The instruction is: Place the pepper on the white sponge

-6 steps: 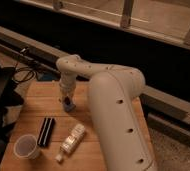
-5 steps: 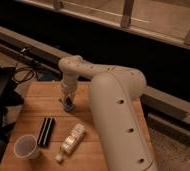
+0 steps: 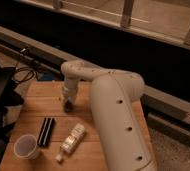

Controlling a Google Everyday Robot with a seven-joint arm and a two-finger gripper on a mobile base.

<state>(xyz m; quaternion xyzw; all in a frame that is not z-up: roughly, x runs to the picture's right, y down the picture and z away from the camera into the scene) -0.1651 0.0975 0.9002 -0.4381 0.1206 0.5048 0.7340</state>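
Observation:
My gripper [image 3: 68, 103] points down at the wooden table [image 3: 113, 150], near its back middle, at the end of the bulky white arm [image 3: 113, 115]. Something small and dark sits at the gripper's tip; I cannot tell whether it is the pepper. A white, elongated, segmented object [image 3: 72, 139], likely the white sponge, lies on the table toward the front, well short of the gripper.
A black rectangular object [image 3: 46, 131] lies left of the white object. A white cup [image 3: 27, 146] stands at the front left corner. Dark equipment and cables [image 3: 8, 85] sit off the table's left side. A dark rail runs behind the table.
The gripper has shifted very slightly to the right above the table. The objects on the table have not moved.

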